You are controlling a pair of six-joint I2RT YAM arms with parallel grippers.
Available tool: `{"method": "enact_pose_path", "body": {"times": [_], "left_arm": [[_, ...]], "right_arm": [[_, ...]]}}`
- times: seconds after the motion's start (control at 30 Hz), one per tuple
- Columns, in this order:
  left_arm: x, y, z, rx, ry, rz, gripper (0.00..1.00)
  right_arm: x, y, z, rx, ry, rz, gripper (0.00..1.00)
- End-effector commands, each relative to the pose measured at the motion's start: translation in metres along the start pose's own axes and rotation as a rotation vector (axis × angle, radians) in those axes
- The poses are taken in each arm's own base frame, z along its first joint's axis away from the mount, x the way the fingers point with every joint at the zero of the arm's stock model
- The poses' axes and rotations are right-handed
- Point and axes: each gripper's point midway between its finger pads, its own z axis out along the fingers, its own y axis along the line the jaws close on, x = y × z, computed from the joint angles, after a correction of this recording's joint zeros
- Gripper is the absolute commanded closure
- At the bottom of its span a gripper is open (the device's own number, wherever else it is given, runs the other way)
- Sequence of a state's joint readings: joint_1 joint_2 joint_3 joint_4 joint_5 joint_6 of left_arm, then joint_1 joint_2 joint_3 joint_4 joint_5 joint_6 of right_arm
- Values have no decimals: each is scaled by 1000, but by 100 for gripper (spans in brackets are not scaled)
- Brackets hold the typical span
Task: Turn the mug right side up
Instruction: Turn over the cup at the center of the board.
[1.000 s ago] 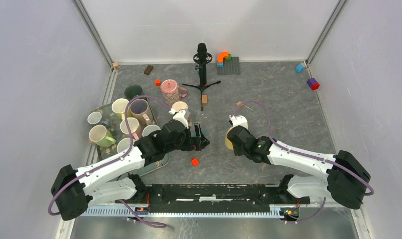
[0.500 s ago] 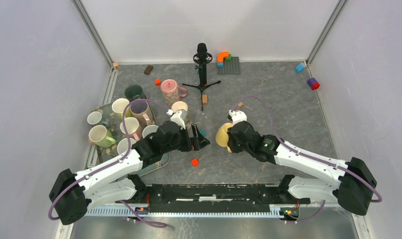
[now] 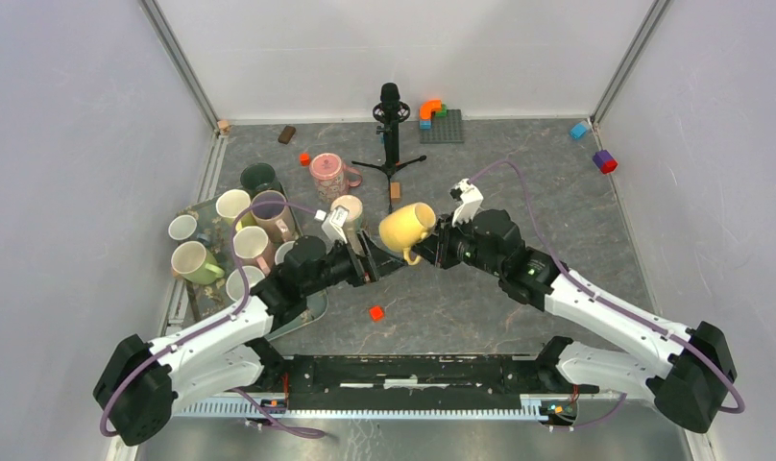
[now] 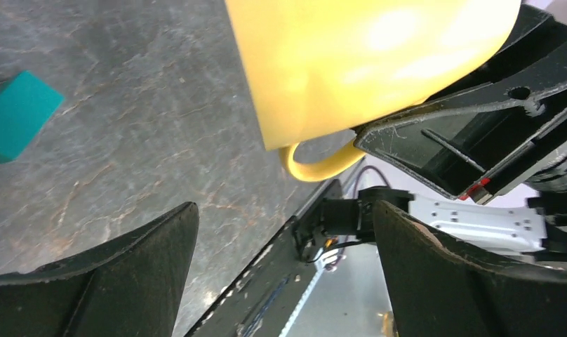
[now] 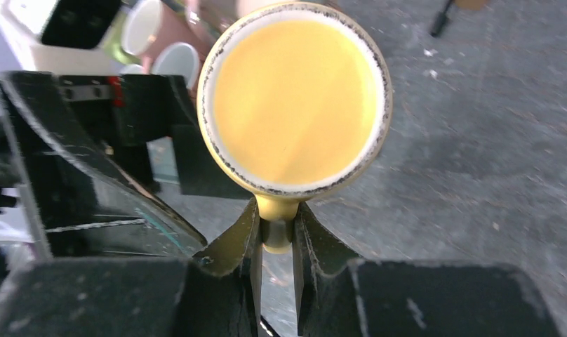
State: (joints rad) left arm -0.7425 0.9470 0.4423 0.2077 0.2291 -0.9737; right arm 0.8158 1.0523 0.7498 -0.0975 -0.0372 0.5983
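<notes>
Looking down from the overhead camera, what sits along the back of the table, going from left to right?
From the left: tan block → brown block → pink jug → black microphone stand → toy brick plate → blue block → purple and red block.

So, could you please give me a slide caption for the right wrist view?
Right gripper holds the yellow mug by its handle, facing the open left gripper.

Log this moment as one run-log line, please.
mug: in air, tilted | right gripper: shut on handle | left gripper: open, near mug
</notes>
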Motion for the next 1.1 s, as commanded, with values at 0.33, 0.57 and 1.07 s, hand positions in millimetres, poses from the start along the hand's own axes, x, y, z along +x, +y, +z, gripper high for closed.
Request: {"method": "enact_pose_path", "body": {"times": [0.33,0.57,1.07], "left_arm": [[-40,-86,-26,431,-108,-126,5],[-48,-104,-32,515,-117,-171,26],[-52,-117,-37,616,-114,-229,65]], "right_arm": [[-103,101,-37,-505,-299,128,100],[-103,113,-40,-612,-295,189,100],[-95,116,-36,-665,-270,242,100]]}}
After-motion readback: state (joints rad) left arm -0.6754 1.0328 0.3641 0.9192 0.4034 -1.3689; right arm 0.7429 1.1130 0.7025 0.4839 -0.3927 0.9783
